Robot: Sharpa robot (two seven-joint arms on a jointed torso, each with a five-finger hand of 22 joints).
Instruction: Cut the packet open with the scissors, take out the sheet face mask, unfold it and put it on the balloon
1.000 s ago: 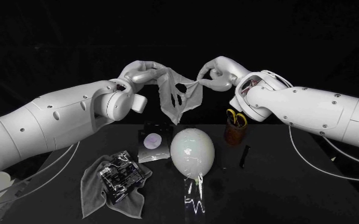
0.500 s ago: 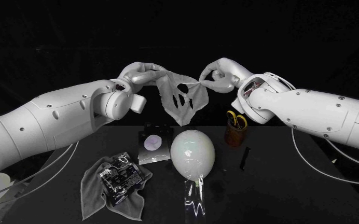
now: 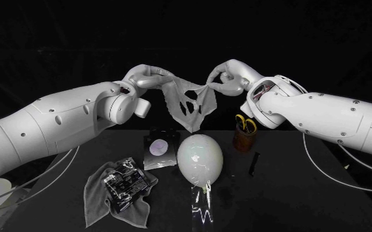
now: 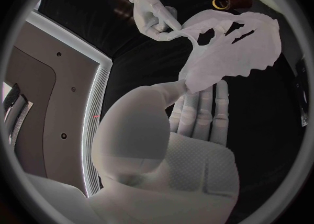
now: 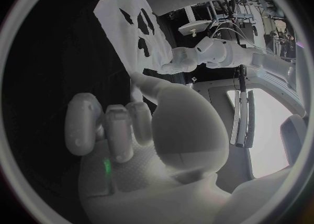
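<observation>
The right hand is seen from behind, with several fingers curled inward and one raised finger meeting the edge of a white sheet face mask. The mask is spread in the air, its eye and mouth holes dark. The left hand grips the mask's opposite edge.

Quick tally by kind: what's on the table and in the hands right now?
Mask: 1, held by left hand and right hand
Balloon: 1
Packet: 1
Scissors: 1
Cup: 1
Black stick: 1
Cloth: 1
Shiny wrapper: 1
Total: 8
</observation>
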